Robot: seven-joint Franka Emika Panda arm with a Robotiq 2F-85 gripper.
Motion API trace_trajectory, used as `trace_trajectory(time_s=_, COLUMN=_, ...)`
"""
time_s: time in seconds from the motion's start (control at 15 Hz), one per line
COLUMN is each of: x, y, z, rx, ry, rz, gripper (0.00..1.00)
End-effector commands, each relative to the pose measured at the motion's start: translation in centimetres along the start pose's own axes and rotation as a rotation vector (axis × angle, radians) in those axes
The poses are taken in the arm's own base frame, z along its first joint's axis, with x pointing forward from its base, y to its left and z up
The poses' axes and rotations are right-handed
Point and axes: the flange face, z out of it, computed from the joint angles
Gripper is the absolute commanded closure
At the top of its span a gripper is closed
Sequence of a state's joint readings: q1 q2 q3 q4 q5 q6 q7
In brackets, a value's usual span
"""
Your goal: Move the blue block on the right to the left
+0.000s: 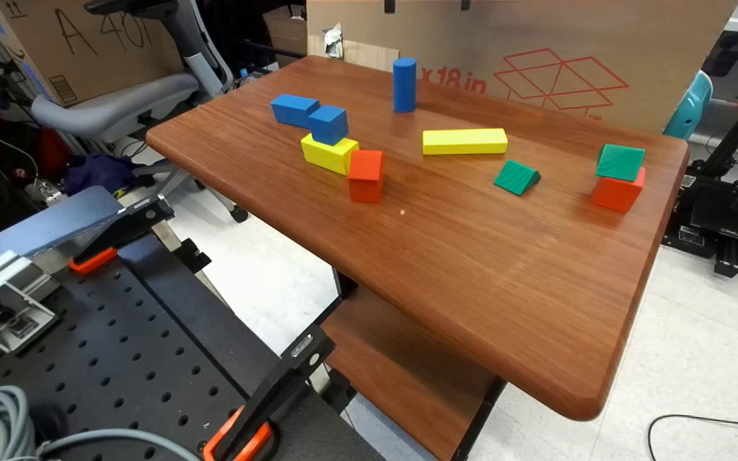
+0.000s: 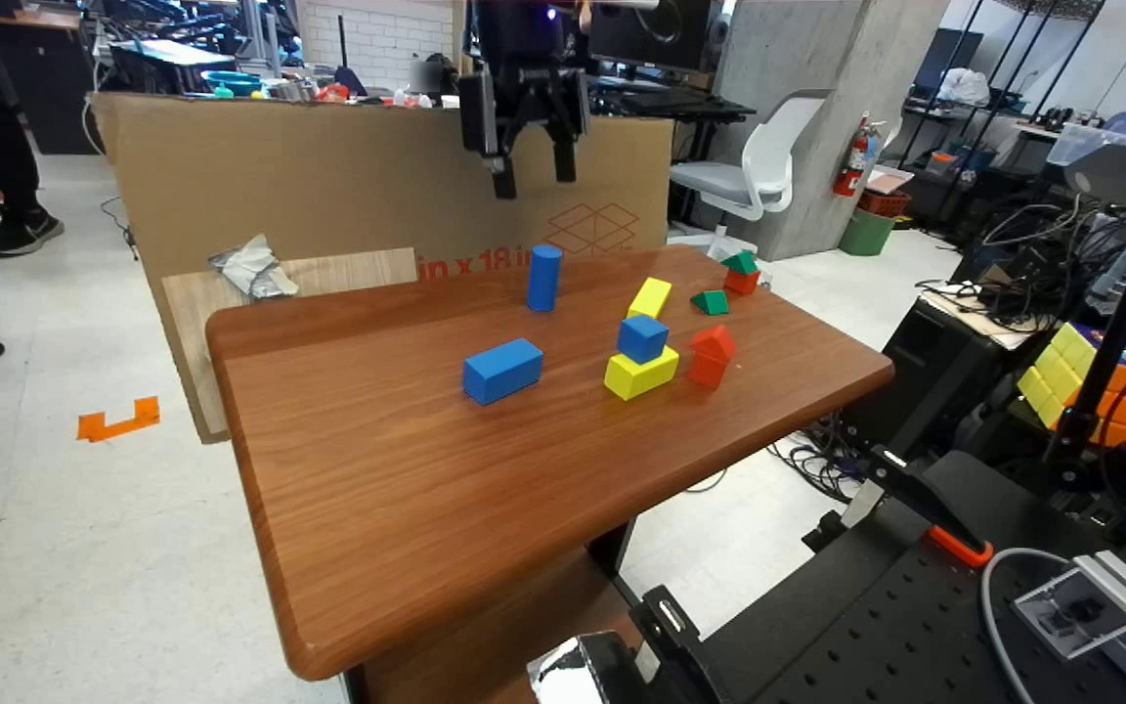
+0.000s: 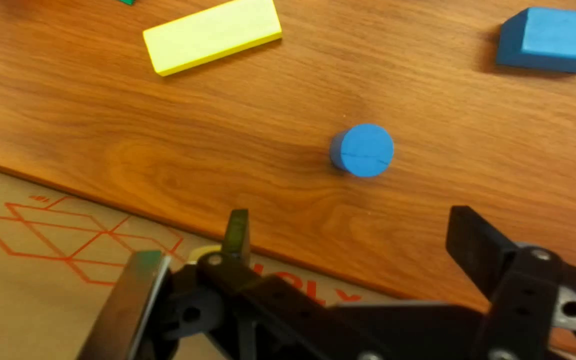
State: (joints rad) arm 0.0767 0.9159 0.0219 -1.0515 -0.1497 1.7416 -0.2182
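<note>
The blue block (image 1: 404,85) is a tall blue cylinder standing upright on the brown table near its cardboard-side edge. It also stands there in an exterior view (image 2: 543,279), and the wrist view shows its round top (image 3: 367,150). My gripper (image 2: 535,181) hangs well above the table, over the side with the cardboard, higher than the blue block. In the wrist view my gripper (image 3: 350,215) is open, its fingers wide apart with nothing between them. The blue block lies just beyond the fingertips, apart from them. The gripper is out of sight in an exterior view.
A low blue block (image 2: 502,372) lies near the cylinder. Another blue block (image 2: 642,338) sits on a yellow block (image 2: 641,375). A long yellow block (image 1: 465,141), green wedge (image 1: 517,177), red blocks (image 1: 366,177) and a green-on-red stack (image 1: 619,178) stand around. Cardboard (image 2: 348,186) borders the table (image 2: 377,469).
</note>
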Motion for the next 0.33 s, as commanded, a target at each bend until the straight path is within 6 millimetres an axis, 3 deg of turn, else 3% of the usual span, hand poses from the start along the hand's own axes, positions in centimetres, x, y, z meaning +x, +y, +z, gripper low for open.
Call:
trace_trajectory(time_s=0.0, x=-0.3, y=0.7, z=-1.6, rx=0.003, ry=0.03, rz=0.021, gripper=0.0)
trace_trajectory(time_s=0.13, x=-1.2, y=1.8, z=-3.9, rx=0.014, ry=0.064, rz=0.047, gripper=0.0)
trace_trajectory(time_s=0.27, x=-1.5, y=2.1, z=-4.2, rx=0.02, ry=0.067, rz=0.053, gripper=0.0)
